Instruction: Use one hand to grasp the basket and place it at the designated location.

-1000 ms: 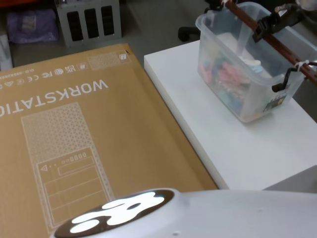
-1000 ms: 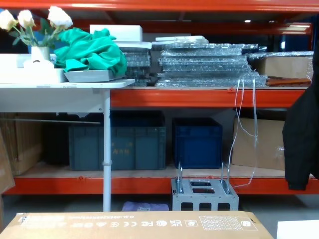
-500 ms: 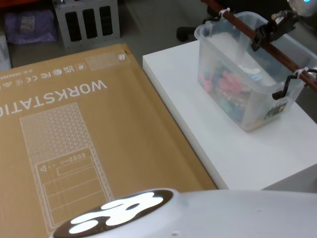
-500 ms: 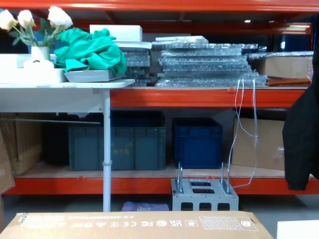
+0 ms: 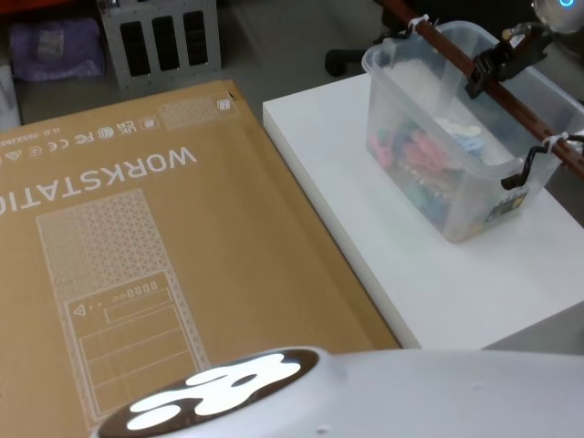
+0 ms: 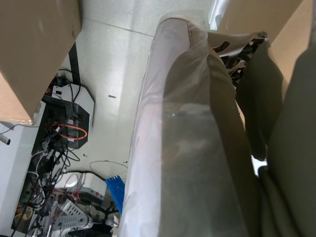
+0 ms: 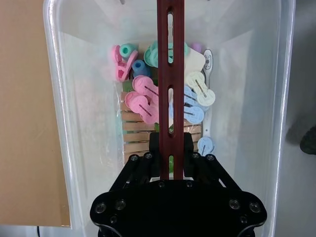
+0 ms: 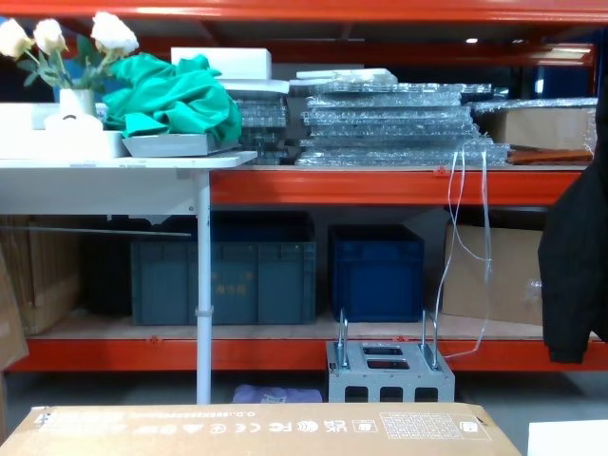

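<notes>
The basket (image 5: pixel 456 173) is a translucent tub with colourful clips inside, over the far right part of the white table (image 5: pixel 429 283). I cannot tell whether its base touches the table top. A reddish-brown bar handle (image 5: pixel 440 43) runs across its rim. My right gripper (image 5: pixel 485 73) is shut on the middle of this bar. In the right wrist view the black gripper (image 7: pixel 171 145) clamps the slotted handle (image 7: pixel 171 59) from both sides, above the pink, blue and green clips in the basket (image 7: pixel 89 113). My left arm hangs low beside the cardboard box.
A large flat cardboard box (image 5: pixel 164 246) lies left of the table, its edge close to the table's side. A grey perforated metal crate (image 8: pixel 389 375) stands on the floor beyond. Dark blue crates (image 8: pixel 375 271) sit on the low shelf.
The basket has come down and slightly nearer with my right gripper over the last second. It has barely shifted in the last half second.
</notes>
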You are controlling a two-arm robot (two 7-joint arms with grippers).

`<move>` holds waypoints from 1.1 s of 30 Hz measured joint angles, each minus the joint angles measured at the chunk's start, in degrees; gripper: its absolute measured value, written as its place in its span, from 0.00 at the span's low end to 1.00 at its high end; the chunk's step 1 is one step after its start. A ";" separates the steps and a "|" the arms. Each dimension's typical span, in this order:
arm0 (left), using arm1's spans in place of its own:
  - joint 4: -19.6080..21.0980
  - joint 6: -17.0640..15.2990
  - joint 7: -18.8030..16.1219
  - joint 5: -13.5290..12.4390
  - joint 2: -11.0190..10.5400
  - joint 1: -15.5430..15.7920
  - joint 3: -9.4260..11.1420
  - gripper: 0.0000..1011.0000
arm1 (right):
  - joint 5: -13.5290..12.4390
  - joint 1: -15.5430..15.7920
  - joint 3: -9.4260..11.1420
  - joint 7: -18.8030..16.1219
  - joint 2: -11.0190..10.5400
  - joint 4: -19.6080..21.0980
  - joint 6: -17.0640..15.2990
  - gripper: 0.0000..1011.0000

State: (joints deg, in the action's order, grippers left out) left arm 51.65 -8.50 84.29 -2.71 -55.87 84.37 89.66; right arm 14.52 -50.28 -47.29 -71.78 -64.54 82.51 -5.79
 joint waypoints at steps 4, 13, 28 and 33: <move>0.00 0.00 0.00 0.00 0.00 0.00 0.00 0.00 | 0.03 0.32 0.74 0.04 0.02 -0.15 0.03 0.29; 0.00 0.00 0.00 0.00 0.00 0.00 0.00 0.00 | -0.75 0.49 2.82 0.43 -0.41 -0.67 0.46 0.55; 0.00 0.00 0.00 0.00 0.00 0.00 0.00 0.00 | -3.60 1.50 6.81 -0.31 -2.56 1.05 1.32 0.99; 0.00 0.00 0.00 0.00 0.00 0.00 0.00 0.00 | -4.80 1.85 8.33 -0.24 -3.51 1.72 1.37 0.99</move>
State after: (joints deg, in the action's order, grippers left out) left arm 51.66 -8.50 84.29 -2.71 -55.87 84.37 89.66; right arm 9.72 -48.43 -38.95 -72.02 -68.05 84.24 -4.43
